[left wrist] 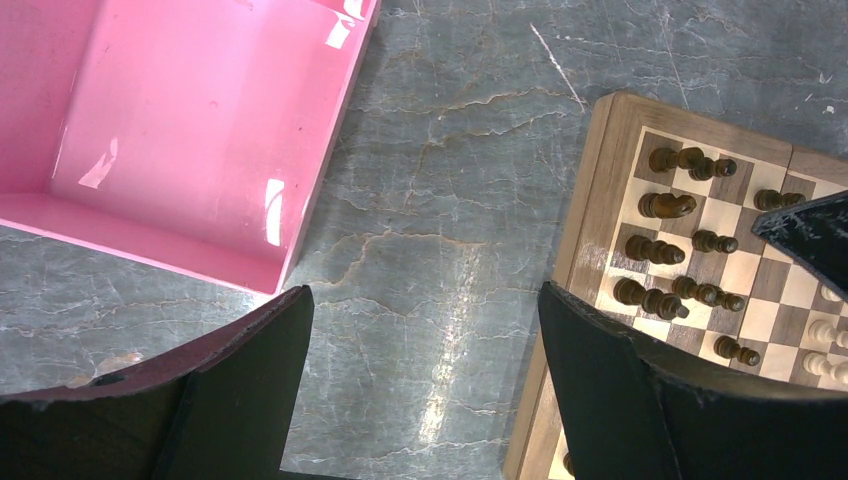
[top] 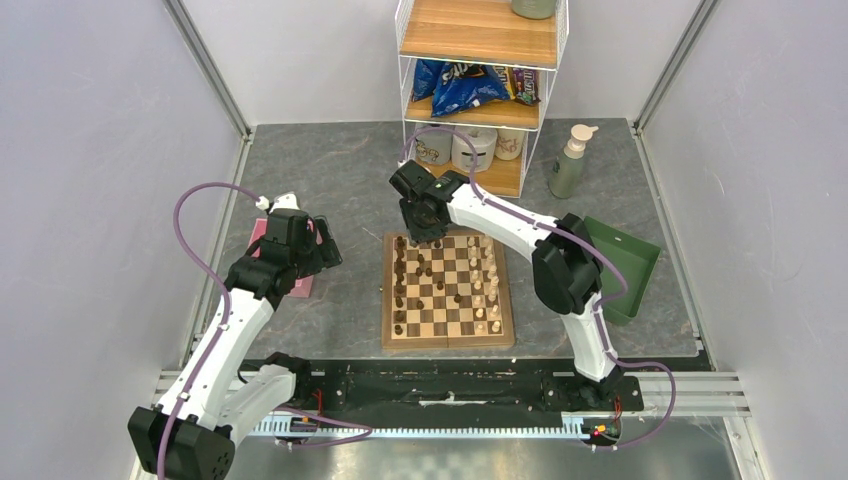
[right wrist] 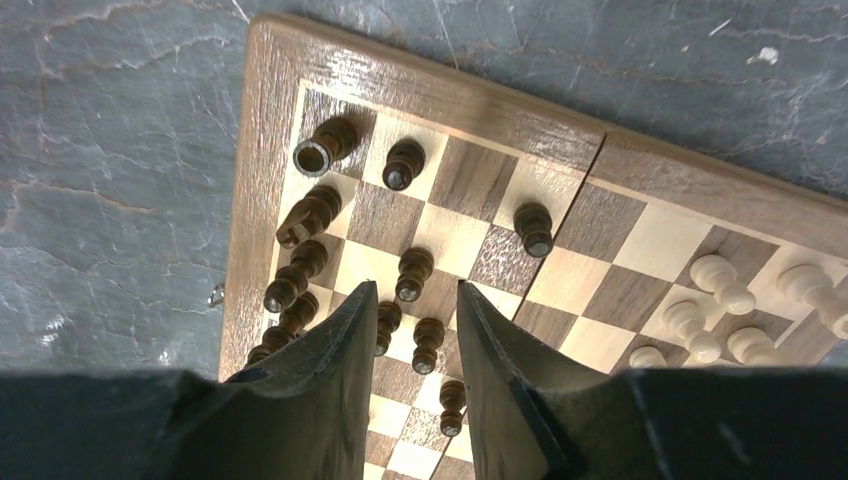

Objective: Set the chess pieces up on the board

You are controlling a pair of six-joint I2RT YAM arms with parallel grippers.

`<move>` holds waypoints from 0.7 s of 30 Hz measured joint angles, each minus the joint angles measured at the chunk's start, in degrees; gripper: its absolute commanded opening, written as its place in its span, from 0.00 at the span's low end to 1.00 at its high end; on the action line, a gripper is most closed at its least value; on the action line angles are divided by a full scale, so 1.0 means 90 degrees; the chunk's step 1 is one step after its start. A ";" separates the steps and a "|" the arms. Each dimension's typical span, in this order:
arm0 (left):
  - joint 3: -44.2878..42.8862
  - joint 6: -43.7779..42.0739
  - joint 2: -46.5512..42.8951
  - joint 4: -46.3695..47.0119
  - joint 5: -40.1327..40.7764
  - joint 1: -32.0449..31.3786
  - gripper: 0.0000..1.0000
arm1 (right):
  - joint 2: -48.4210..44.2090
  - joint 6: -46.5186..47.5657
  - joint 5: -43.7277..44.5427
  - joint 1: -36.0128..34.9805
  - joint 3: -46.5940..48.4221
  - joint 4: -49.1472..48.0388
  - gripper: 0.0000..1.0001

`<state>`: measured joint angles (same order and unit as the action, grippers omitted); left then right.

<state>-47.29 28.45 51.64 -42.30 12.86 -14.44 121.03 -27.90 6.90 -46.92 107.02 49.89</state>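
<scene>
Chessboard of checkered light-and-dark wood [top: 447,342] sits mid-table, dark brown wooden pieces [right wrist: 403,163] left, cream ones [right wrist: 722,285] right. Right gripper [right wrist: 415,290] hangs half open over the dark pawns [right wrist: 413,275], gripping nothing; left gripper [left wrist: 422,300] gapes wide, empty.

— Which colours are shown on the board [top: 447,343]?
— Light and dark brown checks are seen, framed by a mid-brown wooden border (its grain is plain in the right wrist view).
— And on the pieces?
— Dark pieces [right wrist: 403,163] in deep brown are seen at the centre left of that view. Cream pieces [right wrist: 722,283] are seen at its lower right.
— What else is coloured?
— A glossy pink box [left wrist: 190,120] is seen at the upper left of the left wrist view. A green tray [top: 632,265] is seen at the right of the top view. The table [top: 330,180] is grey, veined like marble. The arms [top: 225,340] are white, with black joints.
</scene>
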 measured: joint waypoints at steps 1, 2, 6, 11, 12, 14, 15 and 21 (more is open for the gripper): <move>0.0000 0.0000 0.0000 0.0000 0.0000 0.0002 0.90 | 0.0000 -0.0019 -0.0017 -0.0012 -0.0051 0.0005 0.42; 0.0000 0.0000 0.0000 0.0000 -0.0002 0.0010 0.90 | 0.0002 -0.0036 -0.0029 -0.0024 -0.0075 0.0015 0.41; 0.0000 0.0000 0.0000 0.0000 -0.0002 0.0024 0.90 | 0.0058 -0.0119 -0.0070 -0.0087 -0.0080 0.0017 0.40; 0.0000 0.0000 0.0000 0.0000 -0.0007 0.0024 0.90 | 0.0192 -0.0160 -0.0087 -0.0119 -0.0080 0.0017 0.38; 0.0000 0.0000 0.0000 0.0000 -0.0010 0.0024 0.90 | 0.0219 -0.0165 -0.0090 -0.0119 -0.0080 0.0022 0.37; 0.0000 0.0000 0.0000 0.0000 -0.0012 0.0024 0.90 | 0.0274 -0.0182 -0.0083 -0.0119 -0.0080 0.0022 0.37; 0.0000 0.0000 0.0000 0.0000 -0.0015 0.0024 0.90 | 0.0299 -0.0185 -0.0078 -0.0121 -0.0080 0.0027 0.36; 0.0000 0.0000 0.0000 0.0000 -0.0070 0.0024 0.90 | 0.0398 -0.0211 -0.0022 -0.0121 -0.0080 0.0061 0.33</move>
<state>-47.29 28.45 51.64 -42.30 12.23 -14.22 124.62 -29.80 6.70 -48.01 106.30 50.43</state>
